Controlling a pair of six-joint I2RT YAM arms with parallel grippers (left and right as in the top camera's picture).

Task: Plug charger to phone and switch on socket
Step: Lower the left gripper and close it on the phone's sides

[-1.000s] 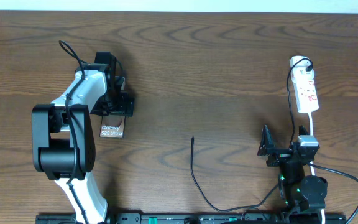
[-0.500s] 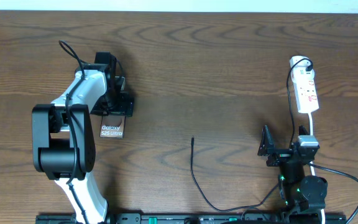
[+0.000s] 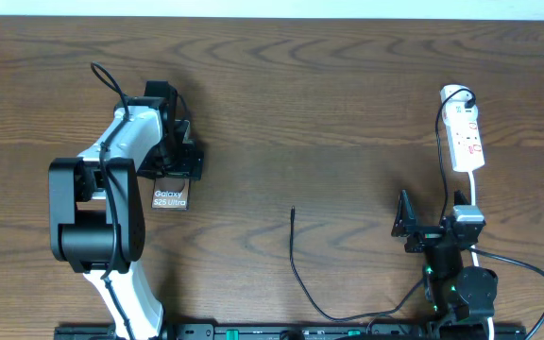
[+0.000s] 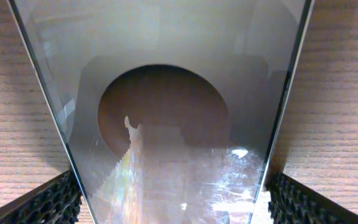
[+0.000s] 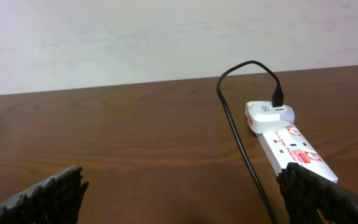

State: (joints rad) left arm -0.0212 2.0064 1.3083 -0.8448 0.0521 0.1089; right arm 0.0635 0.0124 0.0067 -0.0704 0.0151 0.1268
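Observation:
The phone (image 3: 170,198) lies flat on the table at the left, its white label end showing from under my left arm. In the left wrist view its glossy face (image 4: 166,93) fills the frame. My left gripper (image 3: 176,170) (image 4: 173,200) is open and straddles the phone, a finger close beside each long edge. The charger cable (image 3: 296,269) lies loose on the table, its plug tip (image 3: 293,213) pointing away at the middle. The white socket (image 3: 467,137) (image 5: 294,146) lies at the right. My right gripper (image 3: 433,224) (image 5: 179,196) is open and empty just in front of it.
A round white plug (image 3: 456,94) (image 5: 269,113) sits at the socket's far end, with the black cable (image 5: 235,124) running from it past the socket towards me. A white wall stands behind the table's far edge. The socket's white cord (image 3: 475,194) runs down past my right gripper.
My left gripper's fingers have drawn slightly inward around the phone. The right arm, the charger and the socket have not moved.

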